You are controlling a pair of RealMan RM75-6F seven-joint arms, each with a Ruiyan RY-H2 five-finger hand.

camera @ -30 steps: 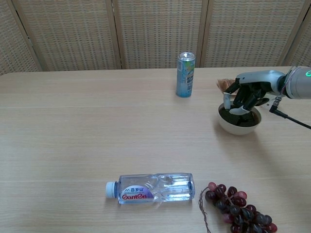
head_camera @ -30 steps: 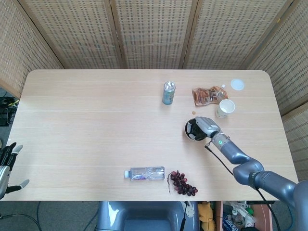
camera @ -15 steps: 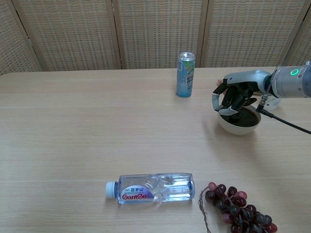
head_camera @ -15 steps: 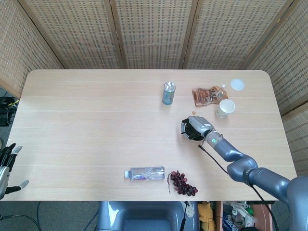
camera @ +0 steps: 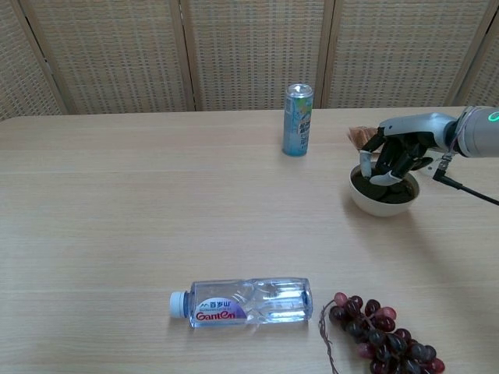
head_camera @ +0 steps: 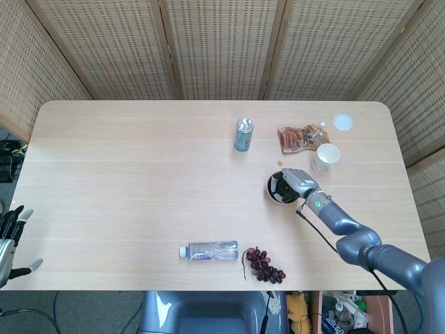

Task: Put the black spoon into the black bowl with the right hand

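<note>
Right hand (camera: pixel 394 158) over black bowl (camera: pixel 373 202), fingers curled down; grasp on spoon unclear

The right hand (camera: pixel 396 157) covers the bowl (camera: pixel 382 201), hiding any spoon; the grapes (camera: pixel 383 336) run off the chest view's bottom edge.

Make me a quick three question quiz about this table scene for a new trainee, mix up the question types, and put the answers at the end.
1. True or false: the right hand is over the black bowl.
2. What lies beside the water bottle at the near edge? A) grapes B) a can C) a paper cup
3. Fill in: the can stands ______, not lying down.

Key: 1 true; 2 A, the grapes; 3 upright.
</note>
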